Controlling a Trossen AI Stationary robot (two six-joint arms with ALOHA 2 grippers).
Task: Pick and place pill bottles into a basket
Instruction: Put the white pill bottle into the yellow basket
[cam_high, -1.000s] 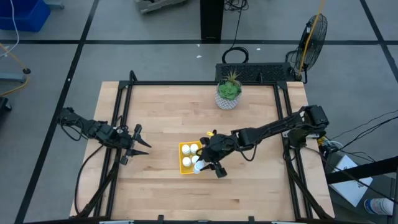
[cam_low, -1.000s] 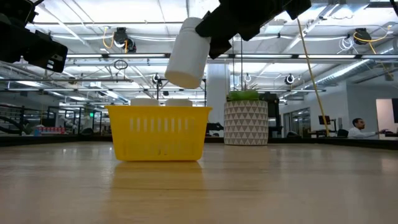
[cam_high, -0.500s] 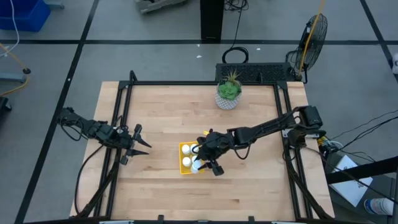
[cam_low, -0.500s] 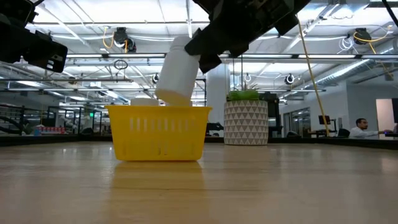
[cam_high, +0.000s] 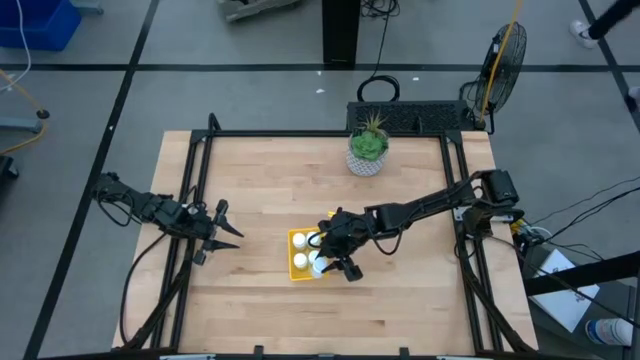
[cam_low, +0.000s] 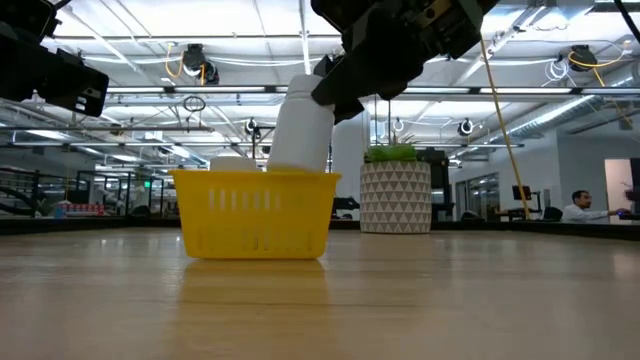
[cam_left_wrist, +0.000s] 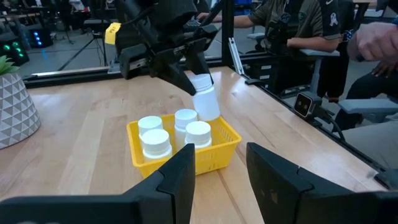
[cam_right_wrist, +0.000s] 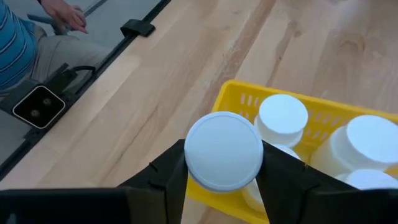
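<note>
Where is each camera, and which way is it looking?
High view: above the table, looking straight down; both arms, yellow basket, plant pot.
Low view: at tabletop height, looking level across; right gripper lowering a pill bottle into the basket.
Left wrist view: on the left arm, past its own fingers, toward the basket.
Right wrist view: on the right arm, looking down on the held bottle's cap.
Every view shows the basket.
</note>
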